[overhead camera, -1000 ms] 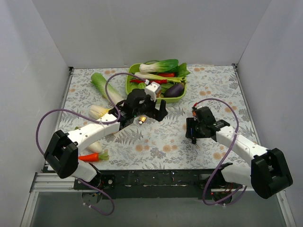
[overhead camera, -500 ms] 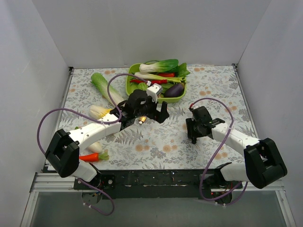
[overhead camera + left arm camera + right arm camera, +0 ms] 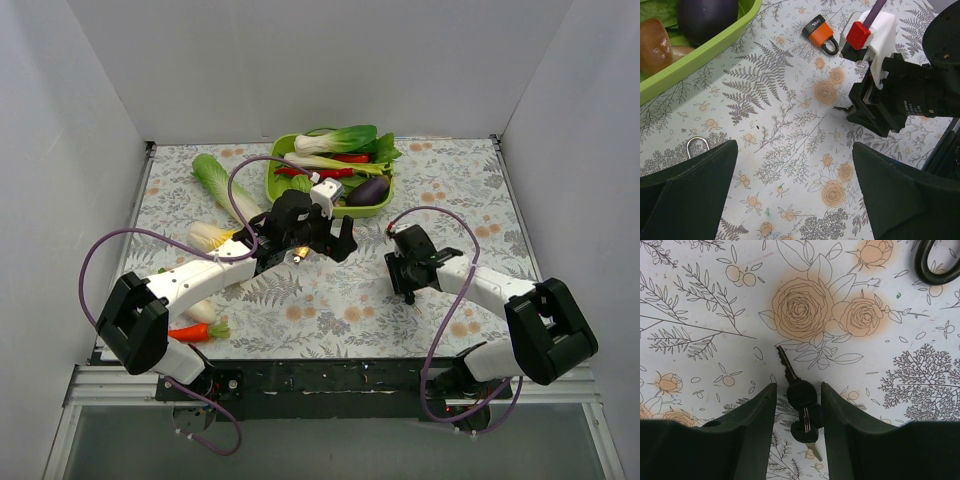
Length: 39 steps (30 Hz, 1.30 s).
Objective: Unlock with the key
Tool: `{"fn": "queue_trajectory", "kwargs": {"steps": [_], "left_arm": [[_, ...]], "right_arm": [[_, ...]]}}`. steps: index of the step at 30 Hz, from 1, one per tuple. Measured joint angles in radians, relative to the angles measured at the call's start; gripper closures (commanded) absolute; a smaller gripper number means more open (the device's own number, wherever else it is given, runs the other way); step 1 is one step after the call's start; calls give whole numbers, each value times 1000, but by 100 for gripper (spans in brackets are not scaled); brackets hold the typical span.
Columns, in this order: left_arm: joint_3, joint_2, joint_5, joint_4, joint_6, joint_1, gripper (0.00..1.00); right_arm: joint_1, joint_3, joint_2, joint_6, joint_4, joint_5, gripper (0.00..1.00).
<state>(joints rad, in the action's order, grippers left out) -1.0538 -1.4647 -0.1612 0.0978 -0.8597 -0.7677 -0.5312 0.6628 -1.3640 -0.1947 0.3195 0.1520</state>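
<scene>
The key (image 3: 801, 392) lies flat on the flowered cloth, its black head tied in a small bunch with other black-headed keys and its silver blade pointing away from the wrist. My right gripper (image 3: 798, 387) is lowered over it, one finger on each side of the head. The jaws are open, with a thin gap still showing on the left side. An orange-and-black padlock (image 3: 820, 35) lies just beyond that gripper (image 3: 404, 288). My left gripper (image 3: 795, 150) hangs wide open over bare cloth, with a brass padlock's shackle (image 3: 697, 146) beside its left finger.
A green tray (image 3: 300, 190) of vegetables stands at the back centre, its edge (image 3: 715, 42) close to my left gripper. A leafy stalk (image 3: 215, 180), a white vegetable (image 3: 208, 236) and a carrot (image 3: 190, 332) lie at the left.
My right gripper has moved down toward the cloth, and its jaws have narrowed around the key. The left arm has barely shifted and stays wide open.
</scene>
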Motion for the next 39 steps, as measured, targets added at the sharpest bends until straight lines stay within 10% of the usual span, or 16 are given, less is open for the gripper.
{"fn": "queue_trajectory", "kwargs": {"steps": [27, 39], "left_arm": [[-2, 66, -101, -25, -36, 6, 2], [-26, -160, -340, -51, -231, 87, 2]], "right_arm": [[-22, 39, -15, -49, 68, -40, 76], [-22, 10, 120, -27, -42, -114, 77]]}}
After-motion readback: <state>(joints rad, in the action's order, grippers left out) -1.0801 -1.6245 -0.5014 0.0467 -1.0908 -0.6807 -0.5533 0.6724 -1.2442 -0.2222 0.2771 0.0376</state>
